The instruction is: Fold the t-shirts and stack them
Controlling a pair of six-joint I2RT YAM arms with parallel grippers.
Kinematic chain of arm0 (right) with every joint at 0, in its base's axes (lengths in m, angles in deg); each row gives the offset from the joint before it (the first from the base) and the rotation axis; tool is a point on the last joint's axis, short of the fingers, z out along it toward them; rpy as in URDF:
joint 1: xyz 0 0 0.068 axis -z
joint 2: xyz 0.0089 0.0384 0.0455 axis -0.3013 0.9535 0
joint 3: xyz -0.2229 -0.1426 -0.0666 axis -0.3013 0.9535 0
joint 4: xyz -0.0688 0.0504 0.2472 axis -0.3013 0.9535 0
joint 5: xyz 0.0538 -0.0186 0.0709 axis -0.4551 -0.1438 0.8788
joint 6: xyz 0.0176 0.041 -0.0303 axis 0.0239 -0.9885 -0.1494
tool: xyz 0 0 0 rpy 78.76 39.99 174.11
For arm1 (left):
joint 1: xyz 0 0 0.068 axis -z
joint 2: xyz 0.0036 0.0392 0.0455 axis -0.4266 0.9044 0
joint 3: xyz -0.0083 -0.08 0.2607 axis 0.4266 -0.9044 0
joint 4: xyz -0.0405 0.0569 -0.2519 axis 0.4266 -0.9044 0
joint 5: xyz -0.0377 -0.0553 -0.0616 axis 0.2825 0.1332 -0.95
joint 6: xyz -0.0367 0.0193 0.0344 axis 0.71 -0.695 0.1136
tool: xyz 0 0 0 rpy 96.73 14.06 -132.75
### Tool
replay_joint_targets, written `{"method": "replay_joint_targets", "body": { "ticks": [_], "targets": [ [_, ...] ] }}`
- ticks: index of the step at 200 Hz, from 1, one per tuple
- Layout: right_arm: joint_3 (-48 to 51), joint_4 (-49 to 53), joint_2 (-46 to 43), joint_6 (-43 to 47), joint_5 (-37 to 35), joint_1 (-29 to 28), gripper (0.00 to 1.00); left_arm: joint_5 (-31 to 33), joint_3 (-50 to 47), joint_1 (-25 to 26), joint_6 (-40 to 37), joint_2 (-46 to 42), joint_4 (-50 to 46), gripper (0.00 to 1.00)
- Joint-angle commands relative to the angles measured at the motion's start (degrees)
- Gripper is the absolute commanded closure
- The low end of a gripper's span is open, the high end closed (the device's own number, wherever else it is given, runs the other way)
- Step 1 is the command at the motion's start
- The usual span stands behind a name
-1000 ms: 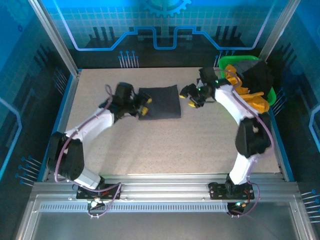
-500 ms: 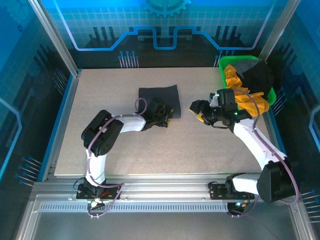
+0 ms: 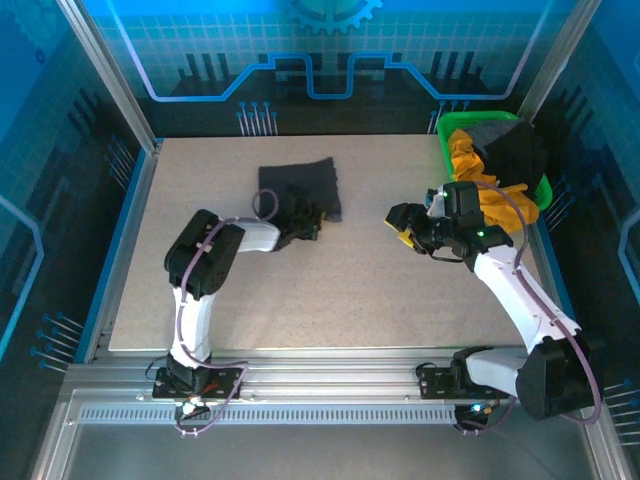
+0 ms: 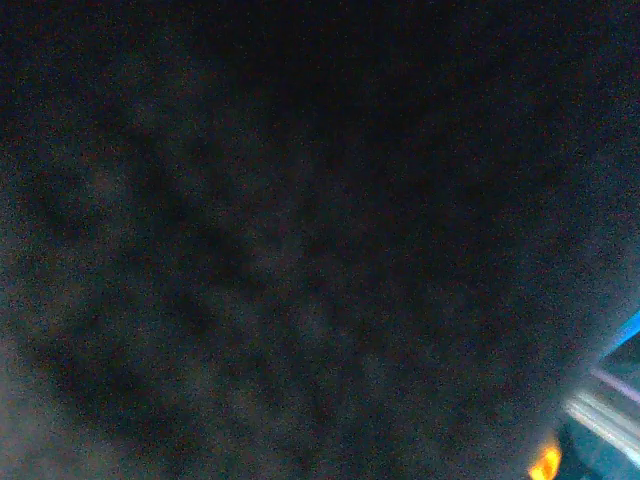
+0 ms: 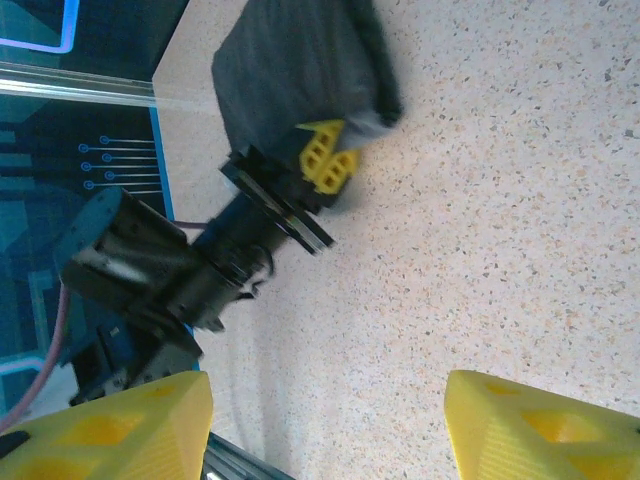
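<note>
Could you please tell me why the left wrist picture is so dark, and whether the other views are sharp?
Left wrist: the dark t-shirt lies very close to the lens, so the picture is murky and blurred. Right wrist: the speckled table is crisp, while the near yellow fingertips of the right gripper look soft. Top external: evenly lit and sharp.

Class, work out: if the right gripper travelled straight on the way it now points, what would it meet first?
The right gripper would probably reach the left gripper, at the edge of the dark t-shirt; depth is unclear.
</note>
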Motion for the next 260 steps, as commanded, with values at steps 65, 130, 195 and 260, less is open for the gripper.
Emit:
{"method": "replay_joint_targets", "body": {
  "ticks": [65, 130, 195, 260],
  "targets": [
    [-4.40, -2.68, 5.20, 3.01, 5.80, 0.17, 0.38, -23.77, 16.50, -29.97, -42.48, 3.06, -23.87, 1.00],
    [-8.86, -2.41, 10.26, 3.87, 6.82, -0.50, 0.38, -22.15, 28.17, -37.97, -54.51, 9.47, -37.81, 1.00],
    [-9.95, -10.59, 8.44, 2.13, 3.48, -1.61, 0.32, -13.73, 21.33, -35.82, -56.55, -4.49, -36.64, 0.02],
    [-17.36, -4.45, 9.48, 0.92, 1.60, 0.76, 0.00, 1.02, 2.55, -24.54, -51.11, -39.05, -37.35, 0.01]
  ]
}}
